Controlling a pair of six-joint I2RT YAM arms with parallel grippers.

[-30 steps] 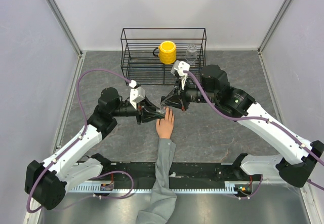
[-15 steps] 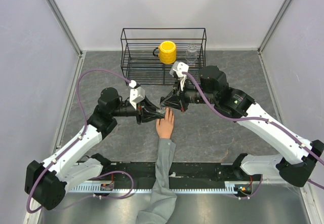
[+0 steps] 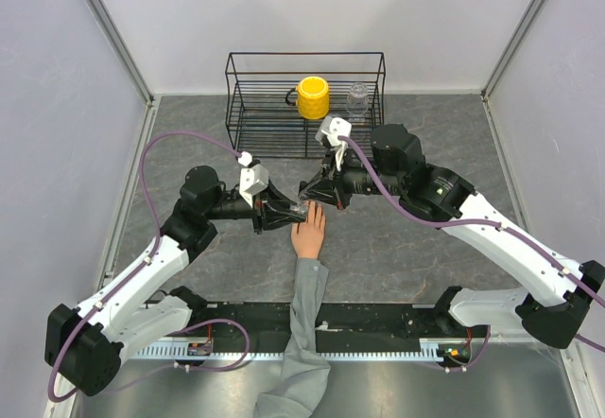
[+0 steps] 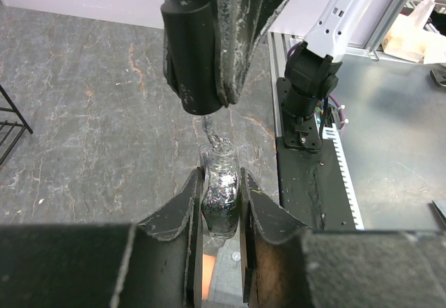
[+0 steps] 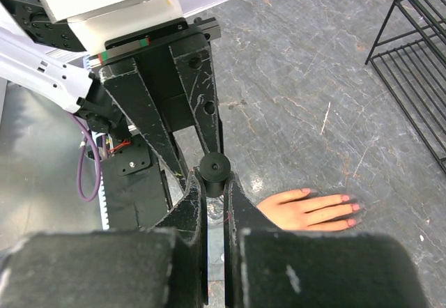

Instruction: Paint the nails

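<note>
The peach mannequin hand (image 3: 308,234) lies palm down on the table, its grey sleeve (image 3: 304,333) running to the near edge. Its nails (image 5: 346,198) look pink in the right wrist view. My left gripper (image 4: 220,203) is shut on a small glass bottle of glittery polish (image 4: 220,189), held just left of the fingers. My right gripper (image 5: 214,182) is shut on the black brush cap (image 5: 214,167) directly above the bottle. The thin brush stem (image 4: 208,130) reaches down into the bottle neck. From the top view both grippers (image 3: 307,205) meet at the fingertips and leave them mostly in view.
A black wire rack (image 3: 304,68) stands at the back with a yellow mug (image 3: 313,96) and a clear glass jar (image 3: 357,99) in it. A black rail (image 3: 378,319) with the arm bases runs along the near edge.
Both arms have barely moved. Both grips are unchanged, and the hand has not moved.
</note>
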